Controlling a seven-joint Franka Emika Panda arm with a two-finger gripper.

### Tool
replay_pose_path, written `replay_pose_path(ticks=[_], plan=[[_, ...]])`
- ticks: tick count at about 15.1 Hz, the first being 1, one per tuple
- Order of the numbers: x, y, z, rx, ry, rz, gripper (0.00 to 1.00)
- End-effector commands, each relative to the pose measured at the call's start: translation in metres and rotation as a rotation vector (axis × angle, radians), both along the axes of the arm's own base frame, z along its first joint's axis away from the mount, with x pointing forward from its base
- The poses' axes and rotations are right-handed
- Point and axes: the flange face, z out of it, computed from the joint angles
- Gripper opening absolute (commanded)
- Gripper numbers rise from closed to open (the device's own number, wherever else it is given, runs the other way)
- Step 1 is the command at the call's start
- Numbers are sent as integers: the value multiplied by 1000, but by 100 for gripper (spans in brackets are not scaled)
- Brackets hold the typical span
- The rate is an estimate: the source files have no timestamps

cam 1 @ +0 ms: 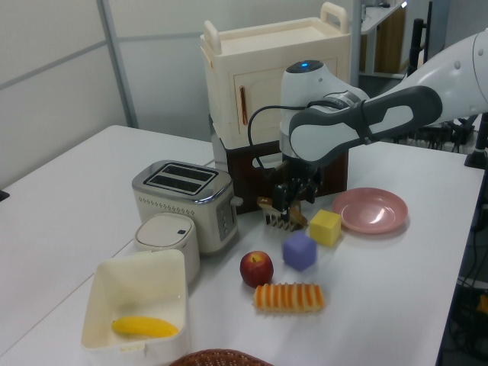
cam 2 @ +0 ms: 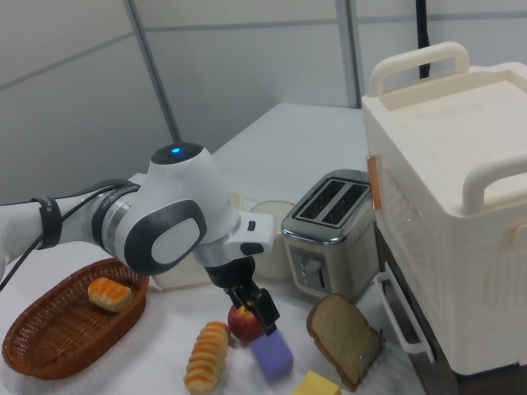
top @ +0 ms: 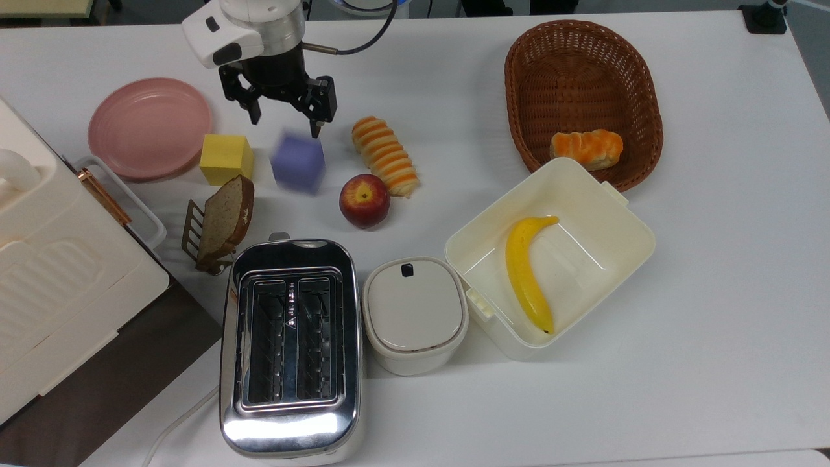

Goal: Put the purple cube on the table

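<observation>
gripper [top: 285, 123]: fingers spread, nothing between them, above the cube
purple cube [top: 297, 162]: free on the table [top: 713, 292], between yellow cube [top: 224, 158] and apple [top: 364, 200], toward the top view's upper left corner

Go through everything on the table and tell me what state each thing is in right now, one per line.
gripper: open, holding nothing, above the purple cube
purple cube: released, blurred, between yellow cube and apple
yellow cube: bare on top, beside the pink plate
pink plate: empty
toaster: slots empty
lidded container: closed
open box: holds a banana
basket: holds one bread roll
</observation>
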Motion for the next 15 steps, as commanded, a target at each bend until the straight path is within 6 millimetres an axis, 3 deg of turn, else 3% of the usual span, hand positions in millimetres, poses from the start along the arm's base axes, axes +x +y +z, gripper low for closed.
replay_pose_path(ticks=[1, 4, 5, 6, 7, 9, 10, 11, 13, 15], plan=[[-2, 4, 4, 12, -9, -8, 100], [-3, 4, 18, 17, -30, -11, 100], [-4, 2, 40, 24, -66, -22, 100], [-8, 2, 76, 38, -85, -41, 100], [-18, 1, 124, 55, -90, -46, 100], [-38, 18, 185, 88, -75, -10, 100], [-55, 29, 227, 107, -84, 19, 100], [-70, 36, 249, 118, -77, 41, 100], [-78, 42, 249, 126, -61, 60, 100], [-74, 51, 219, 126, -7, 78, 100]])
